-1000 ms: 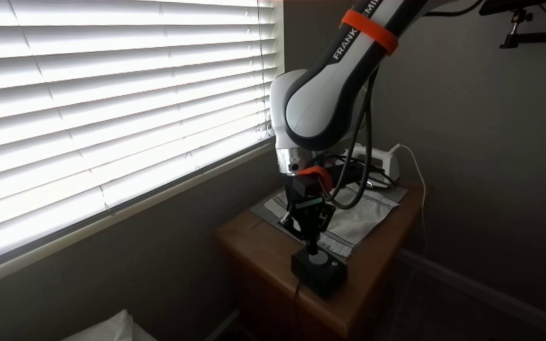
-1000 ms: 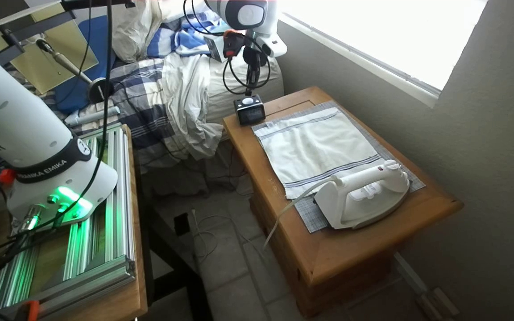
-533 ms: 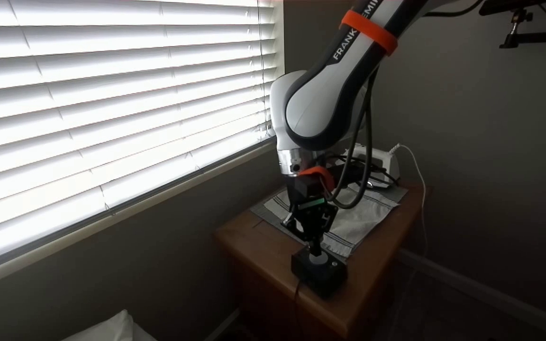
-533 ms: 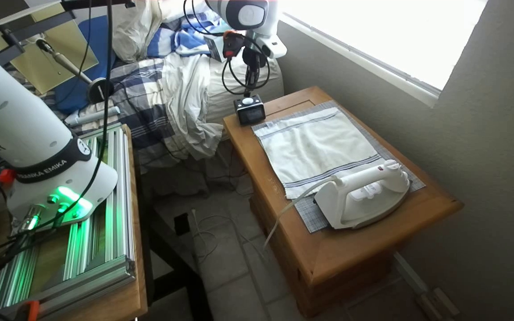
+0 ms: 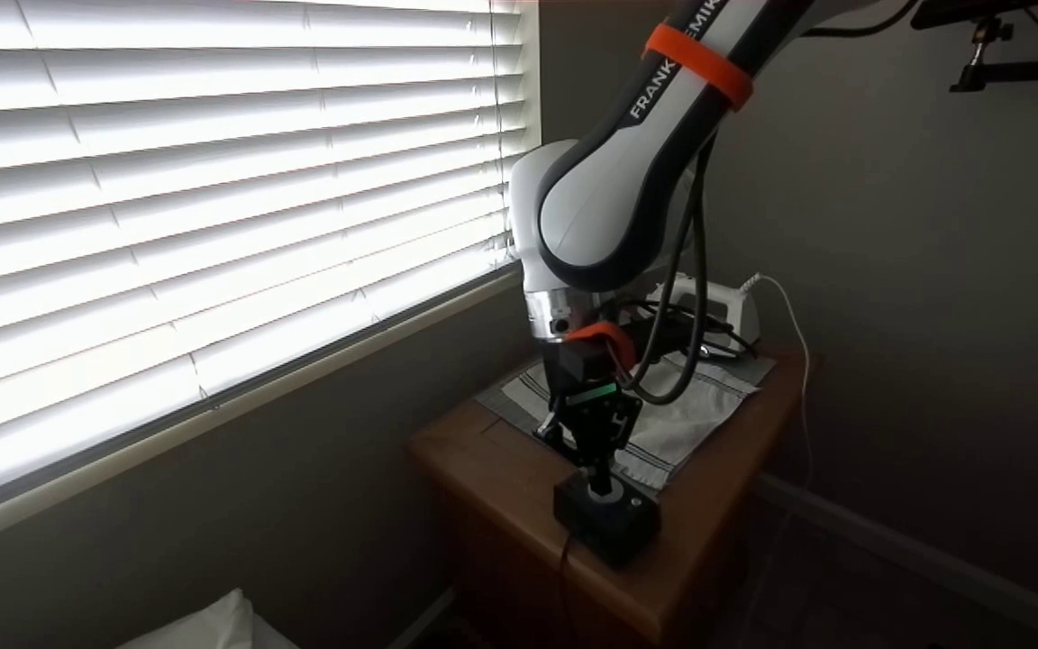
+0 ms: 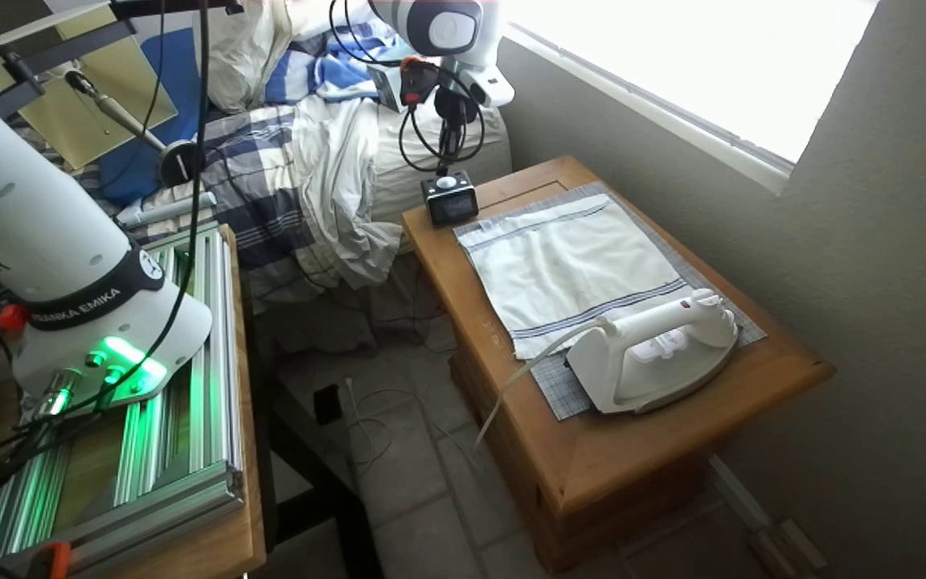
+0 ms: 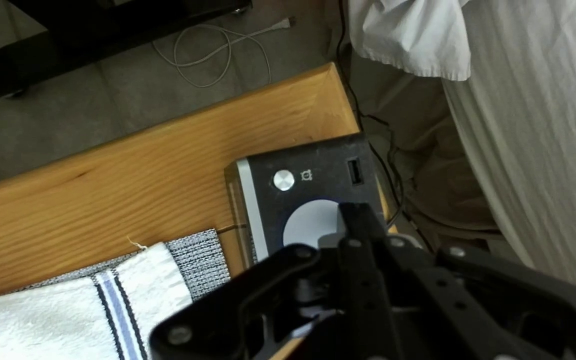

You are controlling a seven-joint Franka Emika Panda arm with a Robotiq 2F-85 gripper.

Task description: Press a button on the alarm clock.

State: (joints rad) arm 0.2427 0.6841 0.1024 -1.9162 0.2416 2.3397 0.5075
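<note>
I count one alarm clock (image 7: 318,187), mid-frame in my wrist view, just under my single claw (image 7: 361,211); the jaws are together, covering the right side of its larger round button (image 7: 309,225). Whether they touch, I can't tell. Right of centre in an exterior view: one nightstand (image 6: 632,452), one towel (image 6: 575,265), one iron (image 6: 644,382).

Over there I count one alarm clock (image 6: 451,201), one iron (image 6: 664,371), one towel (image 6: 571,269), one mat (image 6: 559,392), one nightstand (image 6: 632,452), plus my one gripper (image 7: 359,214).
</note>
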